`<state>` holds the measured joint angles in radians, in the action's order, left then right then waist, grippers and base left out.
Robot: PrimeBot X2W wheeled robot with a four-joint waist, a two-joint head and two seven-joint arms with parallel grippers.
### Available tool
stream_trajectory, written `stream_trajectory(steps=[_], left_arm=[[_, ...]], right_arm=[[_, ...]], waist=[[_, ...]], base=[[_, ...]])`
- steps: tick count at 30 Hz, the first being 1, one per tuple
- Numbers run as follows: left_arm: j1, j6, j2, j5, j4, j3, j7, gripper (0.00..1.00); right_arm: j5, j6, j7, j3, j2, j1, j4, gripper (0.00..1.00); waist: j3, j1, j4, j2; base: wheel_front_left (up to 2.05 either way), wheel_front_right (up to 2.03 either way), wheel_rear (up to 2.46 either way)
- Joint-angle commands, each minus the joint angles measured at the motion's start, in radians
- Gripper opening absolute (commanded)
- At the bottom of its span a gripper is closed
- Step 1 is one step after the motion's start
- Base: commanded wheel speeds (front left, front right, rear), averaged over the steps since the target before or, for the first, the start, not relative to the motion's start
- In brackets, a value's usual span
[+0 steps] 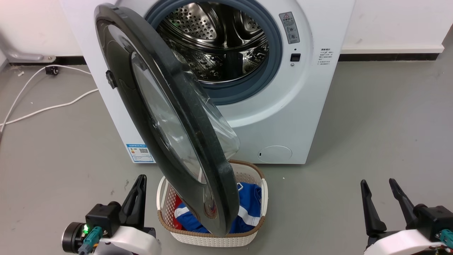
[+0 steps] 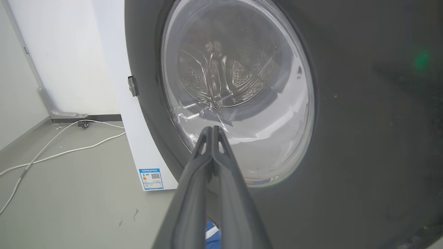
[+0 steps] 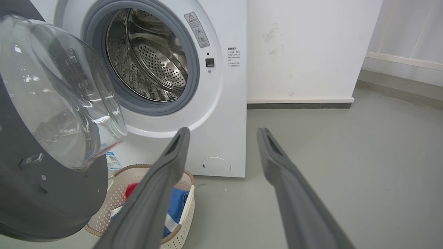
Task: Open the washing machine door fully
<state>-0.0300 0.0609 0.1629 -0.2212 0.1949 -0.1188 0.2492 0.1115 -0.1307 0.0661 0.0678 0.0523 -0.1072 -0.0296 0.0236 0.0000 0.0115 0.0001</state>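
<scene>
Glossy black-rimmed washing machine door (image 1: 166, 117) hangs about half open just beyond the left end effector (image 1: 141, 179), whose fingers are pressed together, with the right end effector (image 1: 378, 182) spread, well apart from it; finishing probably calls for swinging it farther toward its hinge side.

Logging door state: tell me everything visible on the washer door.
The washing machine door is round, with a wide glossy black rim, dust-speckled, and a clear glass bowl bulging from its inner side. Hinged on the left of the white machine, it stands partly open, out above the laundry basket. Nothing grips it.
</scene>
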Motion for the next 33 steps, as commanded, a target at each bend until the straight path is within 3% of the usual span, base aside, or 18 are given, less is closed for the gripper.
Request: stream_trajectory(steps=[1,9,19,26,33], left_arm=[[-0.014,-0.007,0.005,0.001,-0.009,0.003,-0.001,0.0],[-0.055,-0.036,0.005,-0.004,-0.103,0.018,-0.019,0.0],[-0.18,-0.079,-0.029,0.039,-0.375,-0.018,-0.015,0.0],[-0.261,-0.068,-0.058,0.057,-0.498,-0.102,-0.051,0.0],[-0.238,-0.02,-0.078,0.025,-0.538,-0.246,-0.142,0.0]], right_arm=[[-0.003,0.0,0.003,-0.002,-0.003,0.011,-0.004,1.0],[0.001,0.0,0.006,-0.004,-0.003,0.014,0.001,1.0],[0.008,0.0,0.007,0.002,-0.003,0.021,0.003,1.0],[0.01,0.0,0.006,0.0,-0.003,0.022,0.009,1.0],[0.008,0.0,0.006,0.006,-0.003,0.008,0.017,1.0]], waist=[[0.001,0.0,0.0,-0.0001],[0.004,0.0,-0.004,-0.0001],[0.002,0.0,-0.003,-0.0001],[0.004,0.0,-0.01,-0.0001],[0.004,0.0,-0.016,-0.0001]], base=[[0.0,0.0,0.0],[0.0,0.0,0.0],[0.0,0.0,0.0],[0.0,0.0,0.0],[0.0,0.0,0.0]])
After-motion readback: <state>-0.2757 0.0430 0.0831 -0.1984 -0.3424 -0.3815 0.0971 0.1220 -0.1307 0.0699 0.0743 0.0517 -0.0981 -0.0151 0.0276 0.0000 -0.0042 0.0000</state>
